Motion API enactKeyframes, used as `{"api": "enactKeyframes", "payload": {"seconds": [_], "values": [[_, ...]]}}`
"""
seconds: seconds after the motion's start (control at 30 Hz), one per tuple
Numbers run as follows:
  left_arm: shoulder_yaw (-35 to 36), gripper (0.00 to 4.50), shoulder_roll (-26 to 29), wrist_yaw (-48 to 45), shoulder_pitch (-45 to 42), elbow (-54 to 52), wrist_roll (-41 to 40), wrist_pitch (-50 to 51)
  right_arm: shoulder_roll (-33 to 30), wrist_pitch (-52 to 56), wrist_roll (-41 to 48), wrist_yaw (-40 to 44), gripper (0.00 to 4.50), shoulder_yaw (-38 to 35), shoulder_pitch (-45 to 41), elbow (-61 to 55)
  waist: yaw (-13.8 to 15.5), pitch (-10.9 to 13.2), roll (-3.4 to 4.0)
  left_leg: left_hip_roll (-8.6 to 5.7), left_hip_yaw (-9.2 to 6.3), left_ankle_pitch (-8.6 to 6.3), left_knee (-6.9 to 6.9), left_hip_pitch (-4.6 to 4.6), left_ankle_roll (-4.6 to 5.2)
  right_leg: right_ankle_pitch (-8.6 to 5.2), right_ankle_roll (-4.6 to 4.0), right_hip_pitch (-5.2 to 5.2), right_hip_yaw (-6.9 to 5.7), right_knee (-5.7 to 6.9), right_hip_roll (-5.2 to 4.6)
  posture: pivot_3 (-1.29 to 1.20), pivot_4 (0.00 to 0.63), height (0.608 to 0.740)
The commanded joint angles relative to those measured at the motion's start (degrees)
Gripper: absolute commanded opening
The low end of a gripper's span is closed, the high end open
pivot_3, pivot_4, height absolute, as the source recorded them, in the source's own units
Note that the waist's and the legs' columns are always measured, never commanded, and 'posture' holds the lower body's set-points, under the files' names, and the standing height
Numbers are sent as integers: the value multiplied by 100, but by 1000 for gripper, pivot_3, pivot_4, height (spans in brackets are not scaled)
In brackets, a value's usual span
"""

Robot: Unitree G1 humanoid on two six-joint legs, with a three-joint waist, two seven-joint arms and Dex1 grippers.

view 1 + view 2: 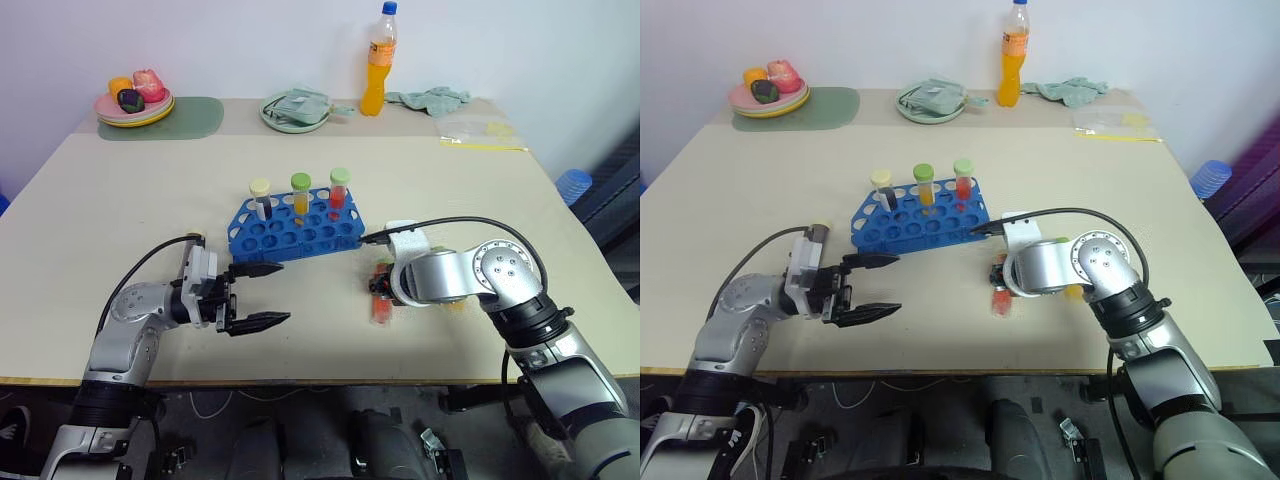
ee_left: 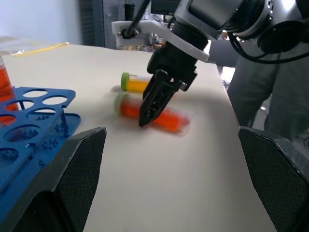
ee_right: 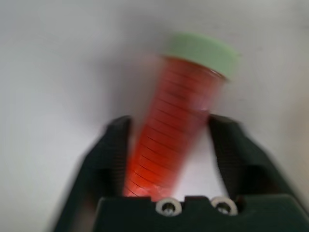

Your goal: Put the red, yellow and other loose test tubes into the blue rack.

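A red test tube [image 3: 178, 130] with a green cap is seen lying flat on the desk [image 1: 100, 250], just at 4 o'clock of the blue rack [image 1: 295, 228], its long axis running along the right gripper [image 3: 169, 145], cap pointing away. The fingers [image 3: 113, 154] are closing around its body. A yellow tube [image 2: 135, 83] lies just beyond. The left gripper [image 1: 262, 295] is held wide open, empty.

Blue rack [image 1: 296, 229] sits mid-table [image 1: 80, 230], three tubes [image 1: 300, 196] standing in its far row. At its four o'clock lie two loose tubes [image 2: 153, 112]; drink bottle [image 1: 377, 60] at twelve.
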Motion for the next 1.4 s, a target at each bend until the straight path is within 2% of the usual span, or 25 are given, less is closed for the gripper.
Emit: {"api": "enactKeyframes", "payload": {"seconds": [0.03,0.17,0.27,0.37,0.47,0.53,0.6,0.63,0.67,0.73,0.87,0.93,1.1,1.3,1.4], "values": [[78,4500,-4,40,38,-243,-102,-51,41,-61,87,68,880,174,-105,41,-25,0,1,1,0,0,0,1,1,0,0,0,0,0,1,0,150,740],[186,4500,98,42,-45,-222,-189,63,391,-157,90,946,794,-444,-382,-38,-113,1,2,3,-1,0,-1,0,1,0,0,-1,0,1,5,0,150,740],[233,4500,160,13,-123,-142,-238,110,28,266,13,2375,794,-789,-331,-453,-102,4,6,4,-3,-1,-3,-4,1,1,2,-4,-1,1,6,0,150,740],[262,4500,242,-55,-272,-30,-230,90,-435,248,-1018,4389,794,-1388,-223,-1356,-46,4,7,2,-3,-3,-4,-15,5,1,2,-8,-5,-7,-4,0,150,740],[314,4500,284,-59,-417,94,-205,62,-748,-560,-2448,6360,794,-1775,495,-2309,41,-4,-6,-5,-2,-7,-4,-20,13,1,3,-10,-5,-18,-6,0,150,740],[378,4500,350,-136,-477,187,-215,38,-722,-1411,-3597,7312,794,-1759,1004,-2764,65,-5,-7,-5,0,-10,-4,-19,17,1,4,-6,-10,-20,-3,0,150,740],[393,4500,402,-139,-518,185,-207,62,-661,-2678,-5162,8006,794,-1505,1460,-2987,62,-2,-4,-5,0,-11,-3,-19,19,1,3,-6,-14,-19,-2,0,150,740],[409,4500,444,-120,-560,180,-230,143,-391,-3538,-6073,8097,794,-1324,1634,-2946,56,-1,-2,-6,0,-11,-3,-18,19,1,3,-6,-15,-17,-2,0,150,740],[427,4500,498,-163,-600,231,-226,146,-73,-4019,-6621,8087,794,-1161,1683,-2805,30,-1,-4,-8,1,-11,-2,-17,19,0,3,-7,-14,-17,-2,0,150,740],[477,4500,580,-261,-678,396,-244,141,556,-4623,-7345,8011,794,-973,1686,-2482,-1,1,0,-6,6,-11,0,-10,19,1,3,-8,-10,-12,5,0,150,740],[522,4500,600,-344,-863,657,-217,87,1390,-5811,-8999,8239,794,-261,1595,-1590,16,1,0,4,-1,-11,-1,3,19,0,2,-6,-5,2,28,0,150,740],[544,4500,619,-322,-887,627,-222,125,1818,-6350,-9297,8334,794,-293,1567,-1148,22,2,1,4,1,-11,-2,2,19,0,1,-6,-2,3,29,0,150,740],[620,4500,724,-378,-874,710,-201,95,2416,-7477,-10269,8396,794,-313,1375,139,42,1,0,2,9,-10,1,-1,17,1,1,-4,1,0,25,0,150,740],[669,4500,812,-242,-692,581,-103,55,2756,-8261,-10957,8009,794,-749,835,1612,17,3,4,3,11,-8,1,4,13,1,1,-5,3,7,24,0,150,740],[722,4500,819,-82,-573,398,-132,112,2849,-8423,-11031,7950,794,-949,769,2005,15,3,3,3,12,-6,0,4,11,1,1,-5,3,8,24,0,150,740]]}}
